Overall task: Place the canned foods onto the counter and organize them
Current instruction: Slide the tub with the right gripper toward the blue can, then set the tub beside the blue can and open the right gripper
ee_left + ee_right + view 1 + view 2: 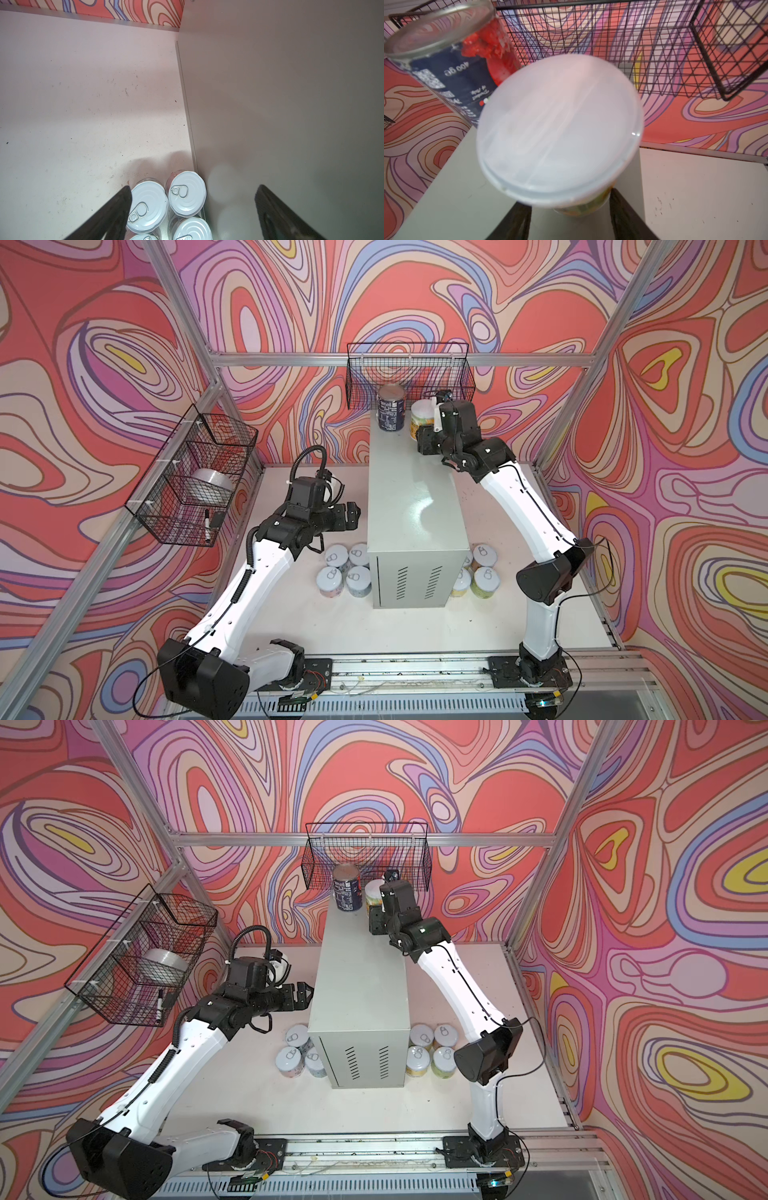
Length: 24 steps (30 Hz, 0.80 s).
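Right wrist view: the green-and-yellow can [558,128] is seen blurred from above its pale lid, flanked by the fingers of the right gripper [569,199]. Whether it is clamped or merely bracketed cannot be told. In both top views it is found at the far right corner of the grey surface [411,497], just beside the upright navy can [390,412]. Whether its base is already seated cannot be told either.

The step in hand is judged to be the setting-down of this can. It should be kept upright and lowered until the base lies flat, inside the right and far edges. A slight gap should be left to the navy can so that neither is tipped. Release is best delayed until the can is fully borne. The fingers should then be drawn straight back, clear of the wire basket [409,373] hung just behind and above.

A tight row is advised, since eight cans are yet to be lifted from the white surface [415,622]: the left four [336,558] and the right four [445,1036], grouped at either side of the grey surface's foot. Above the left four the left gripper [193,187] is held spread wide, with nothing grasped.
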Available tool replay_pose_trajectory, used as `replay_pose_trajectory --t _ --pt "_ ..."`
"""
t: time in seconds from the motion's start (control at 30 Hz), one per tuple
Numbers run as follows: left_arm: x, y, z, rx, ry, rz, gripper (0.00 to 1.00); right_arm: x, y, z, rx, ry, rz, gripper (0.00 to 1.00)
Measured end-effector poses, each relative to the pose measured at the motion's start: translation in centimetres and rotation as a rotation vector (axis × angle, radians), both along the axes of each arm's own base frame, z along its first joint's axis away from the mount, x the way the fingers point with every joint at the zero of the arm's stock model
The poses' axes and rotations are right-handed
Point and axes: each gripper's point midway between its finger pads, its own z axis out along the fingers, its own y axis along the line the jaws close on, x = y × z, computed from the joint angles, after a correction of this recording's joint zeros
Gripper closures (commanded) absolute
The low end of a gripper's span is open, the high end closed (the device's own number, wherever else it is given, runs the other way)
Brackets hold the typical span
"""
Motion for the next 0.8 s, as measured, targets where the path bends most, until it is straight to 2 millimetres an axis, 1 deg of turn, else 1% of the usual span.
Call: replay_pose_trajectory --t 0.47,0.8 --pt "0.0 0.0 0.0 -0.001 0.0 -0.002 0.07 2.3 -0.4 0.4 0.047 -0.027 0.005 0.48" --pt "0.1 -0.1 -0.3 0.002 0.007 -0.002 0.07 3.4 -0.4 0.4 0.071 -0.036 0.009 0.49"
